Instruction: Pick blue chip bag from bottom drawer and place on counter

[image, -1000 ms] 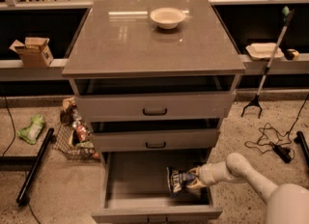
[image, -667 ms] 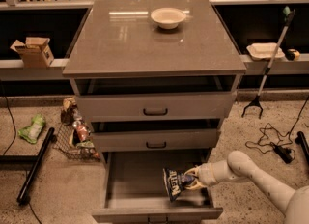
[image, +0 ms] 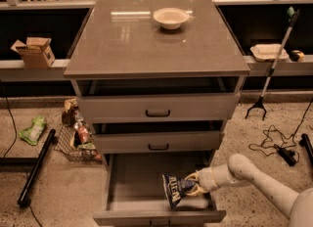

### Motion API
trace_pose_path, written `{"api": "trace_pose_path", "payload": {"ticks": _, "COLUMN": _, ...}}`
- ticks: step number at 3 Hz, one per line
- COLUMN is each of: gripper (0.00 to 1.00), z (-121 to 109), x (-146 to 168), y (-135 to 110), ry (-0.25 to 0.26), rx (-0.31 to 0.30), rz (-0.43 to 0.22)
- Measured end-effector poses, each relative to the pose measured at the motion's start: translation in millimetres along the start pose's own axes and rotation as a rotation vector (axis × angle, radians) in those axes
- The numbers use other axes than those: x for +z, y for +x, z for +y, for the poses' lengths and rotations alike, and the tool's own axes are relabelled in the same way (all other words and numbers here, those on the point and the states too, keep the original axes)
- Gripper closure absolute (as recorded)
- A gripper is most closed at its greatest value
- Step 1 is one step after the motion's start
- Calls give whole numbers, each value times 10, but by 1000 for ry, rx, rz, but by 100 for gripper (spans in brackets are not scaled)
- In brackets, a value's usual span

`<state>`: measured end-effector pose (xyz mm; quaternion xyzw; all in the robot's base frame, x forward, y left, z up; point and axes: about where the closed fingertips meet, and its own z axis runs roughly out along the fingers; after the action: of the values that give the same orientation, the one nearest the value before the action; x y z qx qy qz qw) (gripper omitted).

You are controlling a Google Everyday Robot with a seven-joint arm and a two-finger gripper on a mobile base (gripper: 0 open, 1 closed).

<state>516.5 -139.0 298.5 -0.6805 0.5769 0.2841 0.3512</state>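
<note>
The bottom drawer (image: 132, 182) of the grey cabinet stands pulled open. My gripper (image: 192, 186) reaches into it from the right and is shut on the blue chip bag (image: 175, 190). The bag is dark blue with white lettering and hangs tilted, raised over the drawer's front right part. The counter (image: 122, 45) is the glossy grey-brown top of the cabinet, well above the gripper. My white arm (image: 254, 177) comes in from the lower right corner.
A white bowl (image: 170, 17) sits at the back of the counter. The two upper drawers are slightly open above the gripper. A wire basket with snack packets (image: 77, 138) and a green packet (image: 33, 129) lie on the floor at left. A grabber tool (image: 271, 69) leans at right.
The gripper has drawn the chip bag a little left and toward the drawer's front, raising it off the drawer floor. The arm has risen slightly.
</note>
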Motion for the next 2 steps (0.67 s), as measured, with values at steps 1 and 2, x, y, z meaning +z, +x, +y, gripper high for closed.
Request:
{"api": "trace_pose_path", "payload": {"ticks": 1, "gripper": 100, "z": 65, "x": -189, "y": -367, "ry": -11, "rx": -49, "rz": -17}}
{"api": "trace_pose_path", "payload": {"ticks": 2, "gripper": 100, "z": 201, "x": -444, "y": -1020, "ry": -54, "rx": -143, "rz": -49}}
